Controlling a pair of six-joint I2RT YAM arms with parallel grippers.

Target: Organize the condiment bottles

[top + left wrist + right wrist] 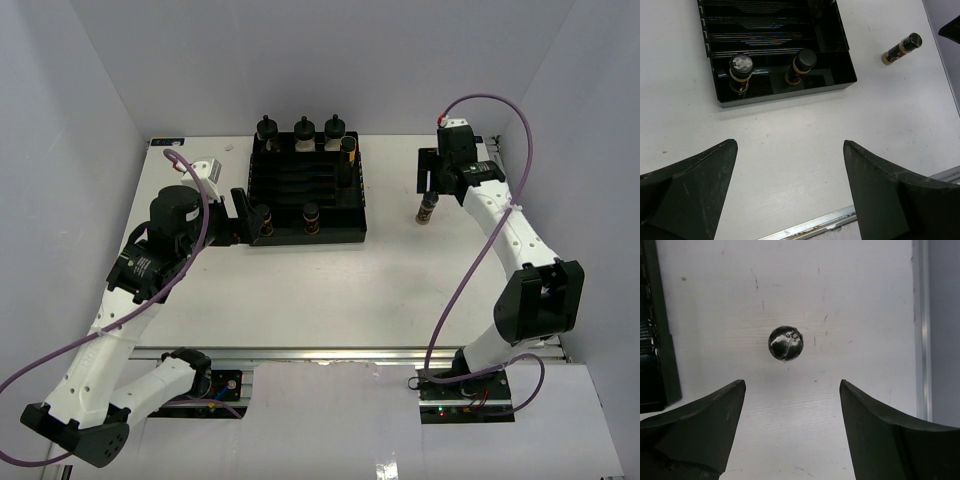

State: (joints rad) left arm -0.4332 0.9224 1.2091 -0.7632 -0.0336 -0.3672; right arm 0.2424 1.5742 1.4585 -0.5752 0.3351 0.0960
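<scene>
A black slotted tray point(355, 215) stands at the back middle of the table. Three squat clear bottles with black knobbed caps point(303, 128) stand along its far edge, and a yellow-banded jar point(348, 149) stands at its right back. Two slim dark spice jars point(740, 70) point(802, 64) stand in its front compartment. Another slim jar point(427, 208) stands alone on the table right of the tray; its black lid point(786, 343) shows from above. My right gripper point(792, 385) is open and empty, above and just short of it. My left gripper point(790, 145) is open and empty, near the tray's left front.
White walls close in the table on the left, back and right. A metal rail point(815, 225) runs along the near edge. A small white box point(208, 166) sits on my left wrist. The lone jar also shows in the left wrist view point(901, 48).
</scene>
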